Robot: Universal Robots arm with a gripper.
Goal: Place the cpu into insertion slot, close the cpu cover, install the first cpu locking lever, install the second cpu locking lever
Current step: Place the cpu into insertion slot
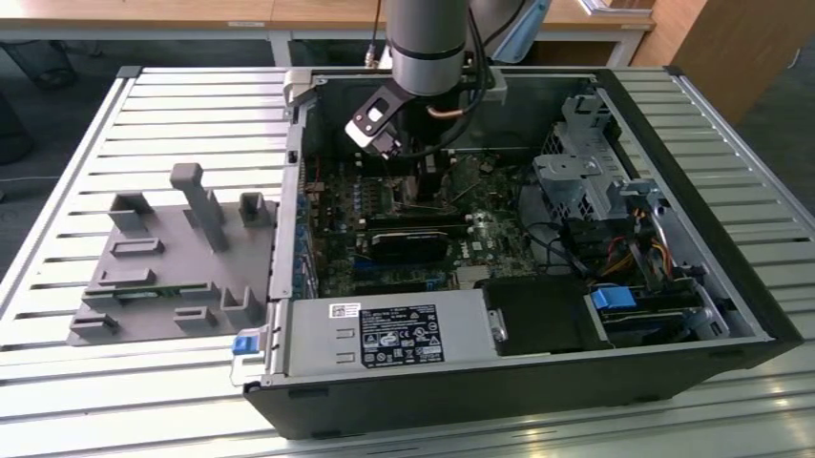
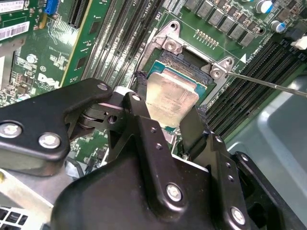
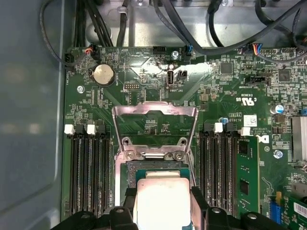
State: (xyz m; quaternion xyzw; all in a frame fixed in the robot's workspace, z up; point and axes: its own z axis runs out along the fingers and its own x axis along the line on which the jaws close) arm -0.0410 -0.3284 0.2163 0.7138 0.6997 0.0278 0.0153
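In the exterior view, the arm (image 1: 433, 43) reaches down into the open computer case (image 1: 510, 391) on the slatted counter (image 1: 128, 401). The power supply (image 1: 382, 334) carries a printed sticker, which we leave unread.

In the second wrist view, the jaws are clenched on two opposite edges of the cpu (image 2: 170, 98). It lies at the insertion slot (image 2: 184, 62); whether seated or just above, we cannot tell. We judge it should be level and square to the slot's rim before release, never pressed.

In the first wrist view, the cpu cover (image 3: 153, 109) stands open beyond the chip. White lettering dots the circuit board (image 3: 144, 72).
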